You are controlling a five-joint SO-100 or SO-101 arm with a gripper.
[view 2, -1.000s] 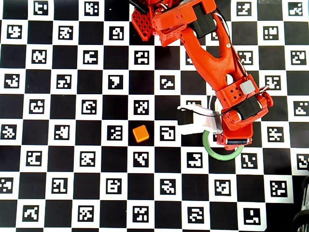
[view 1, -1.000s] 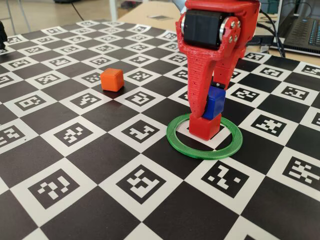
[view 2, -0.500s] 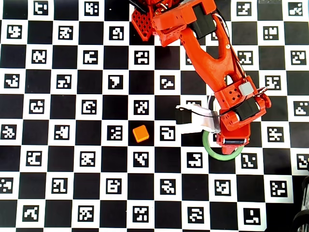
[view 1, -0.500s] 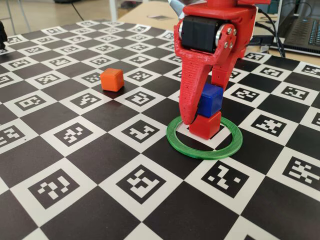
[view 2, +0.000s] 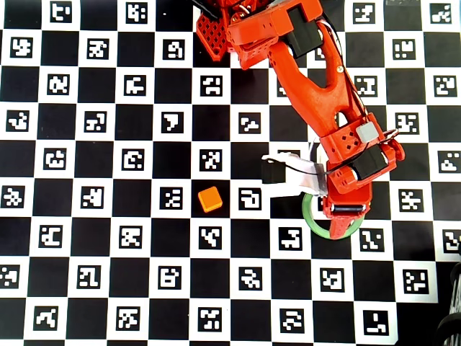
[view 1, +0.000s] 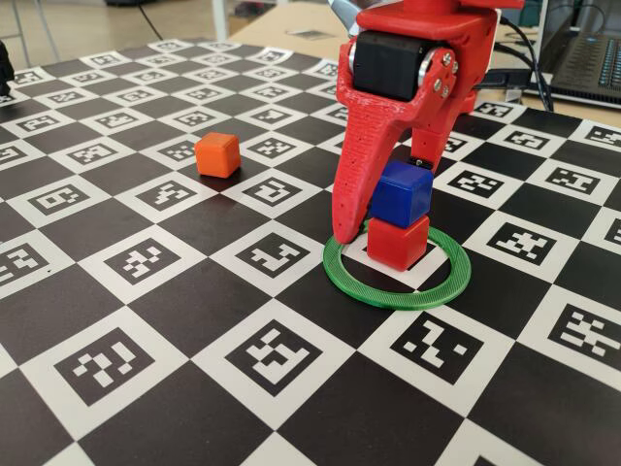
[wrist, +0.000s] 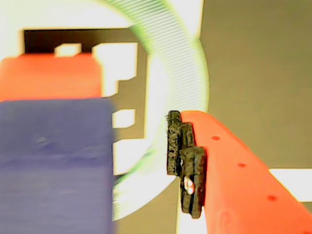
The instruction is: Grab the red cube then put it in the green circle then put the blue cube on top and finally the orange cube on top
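We see the gripper (view 1: 383, 225) spread wider than before, jaws clear of the glossy blue cube (view 1: 401, 192). It sits beside the finger (view 1: 361, 165), atop the red cube (view 1: 398, 242) (inside the ridged green circle (view 1: 397, 288)).

The blue cube (view 1: 401, 193) and red cube (view 1: 398, 242) look like smooth plastic with a soft sheen, as does the orange cube (view 1: 216, 154). The green circle (view 1: 397, 282) is thin plastic with fine ridges. The gripper (view 1: 378, 209) is matt red plastic with a grainy, layered finish. The checkered board (view 1: 175, 291) looks flat, printed and matt.
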